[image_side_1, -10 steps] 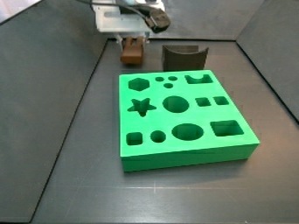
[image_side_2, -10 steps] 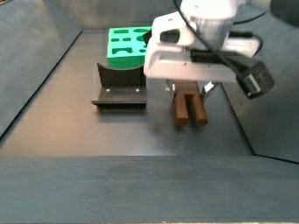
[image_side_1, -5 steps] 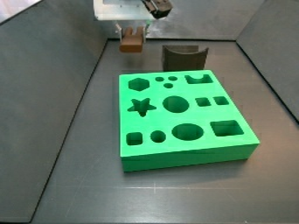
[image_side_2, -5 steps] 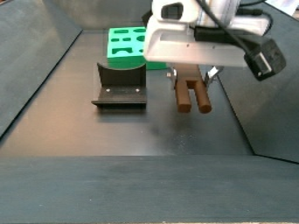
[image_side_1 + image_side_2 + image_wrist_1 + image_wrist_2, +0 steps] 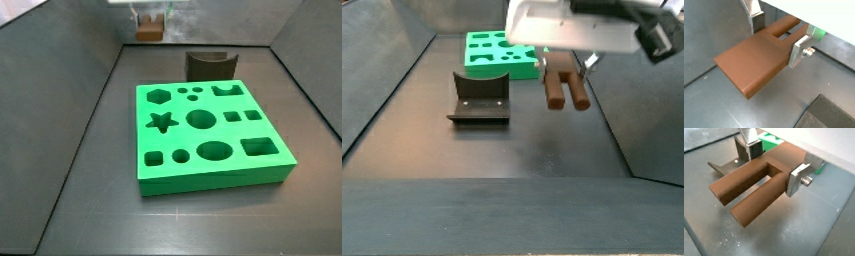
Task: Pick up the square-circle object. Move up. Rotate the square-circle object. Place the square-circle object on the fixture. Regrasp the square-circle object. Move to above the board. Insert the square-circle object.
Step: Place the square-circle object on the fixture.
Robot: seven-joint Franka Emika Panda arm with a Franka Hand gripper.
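Observation:
The square-circle object (image 5: 763, 199) is a brown block with two parallel legs, and my gripper (image 5: 775, 167) is shut on its solid end; both wrist views show it between the silver fingers (image 5: 797, 50). It is held level well above the floor in a side view (image 5: 563, 88), and sits at the frame's top edge in a side view (image 5: 151, 31). The dark fixture (image 5: 480, 97) stands on the floor to one side and below it, beside the board's far edge (image 5: 210, 64). The green board (image 5: 207, 130) with cut-out holes lies flat, apart from the gripper (image 5: 564, 65).
Grey walls enclose the dark floor on both sides and at the back. The green board (image 5: 771, 142) and part of the fixture (image 5: 723, 167) show behind the held piece in a wrist view.
The gripper has risen straight up with the square-circle object, from near floor height to well above the fixture. Board and fixture have not moved.

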